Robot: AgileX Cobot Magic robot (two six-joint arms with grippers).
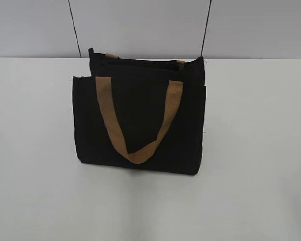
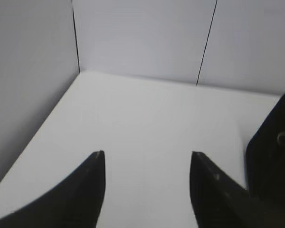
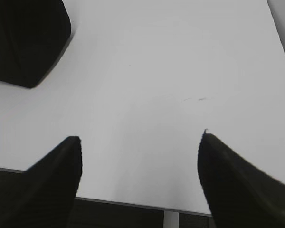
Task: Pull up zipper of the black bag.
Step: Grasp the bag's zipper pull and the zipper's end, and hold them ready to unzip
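Bag: black bag (image 1: 140,125) stands upright mid-table (image 1: 35,191), front pocket panel facing cam; tan handle (image 1: 135,150) droops in a U over the front.
Zipper: zipper (image 1: 138,61) runs along top edge; pull tab not clear in ext view, a small silver bit shows at bag's edge in L wrist view.
L gripper: left gripper (image 2: 147,166) part open, nothing held, over bare table, bag just to its right.
R gripper: right gripper (image 3: 138,156) spread wide, nothing held, near table's front edge; bag corner upper left, well apart.

One black bag (image 1: 140,125), two tan handles (image 1: 135,125), two grippers (image 2: 147,161), one table (image 1: 261,150)
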